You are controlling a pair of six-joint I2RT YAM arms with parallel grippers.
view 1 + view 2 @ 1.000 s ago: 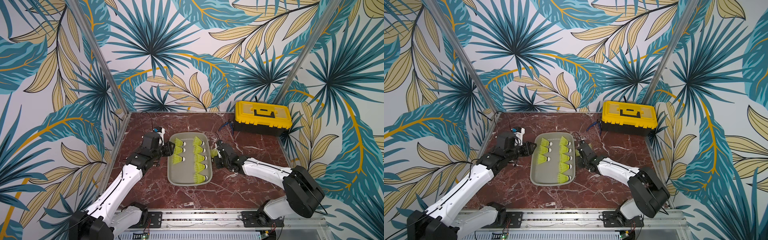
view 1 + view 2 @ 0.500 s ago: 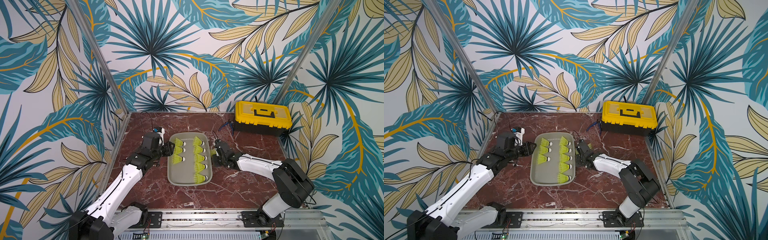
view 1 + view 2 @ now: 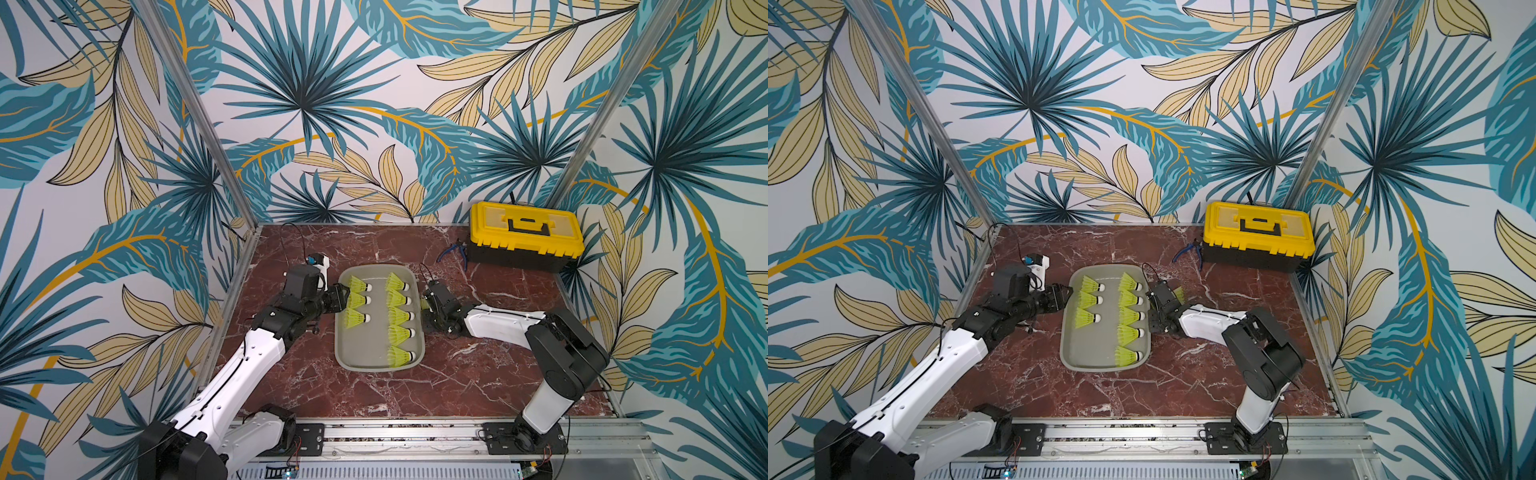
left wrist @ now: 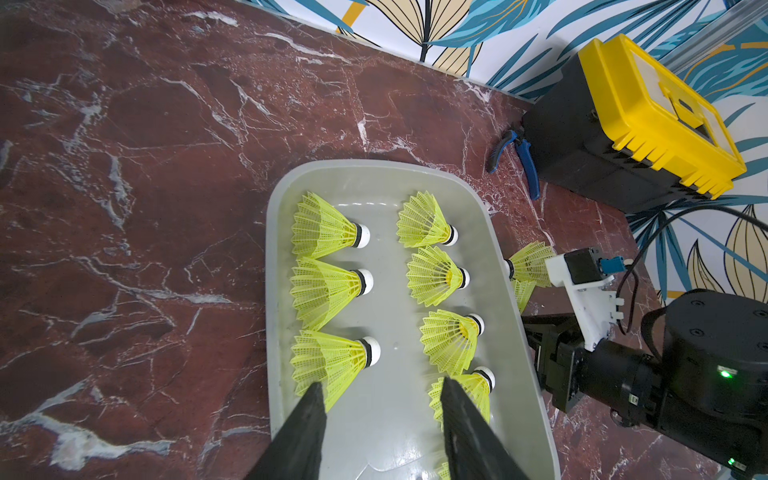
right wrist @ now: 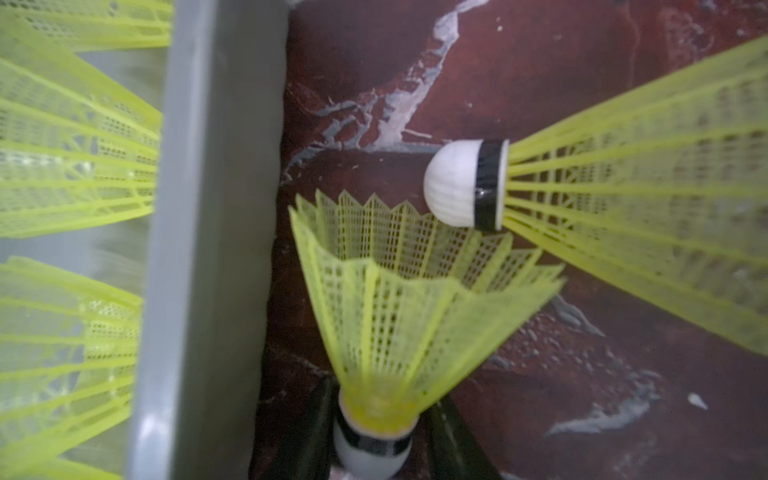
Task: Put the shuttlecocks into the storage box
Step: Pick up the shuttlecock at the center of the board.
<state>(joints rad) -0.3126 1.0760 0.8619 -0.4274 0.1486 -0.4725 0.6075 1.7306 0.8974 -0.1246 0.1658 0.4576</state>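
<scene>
Pick step: left gripper (image 4: 381,386) jaws apart, empty; right gripper (image 5: 382,399) flanks a shuttlecock (image 5: 399,299) at its cork, clamping unconfirmed; next, lift it over the adjacent storage box (image 5: 208,208) wall.

The scene is lit brightly and evenly from above, faint glare is seen on the shallow grey-beige plastic tray (image 4: 386,299), and the neon yellow-green plastic shuttlecock (image 5: 407,324) nearest the right wrist camera is blurred.
</scene>
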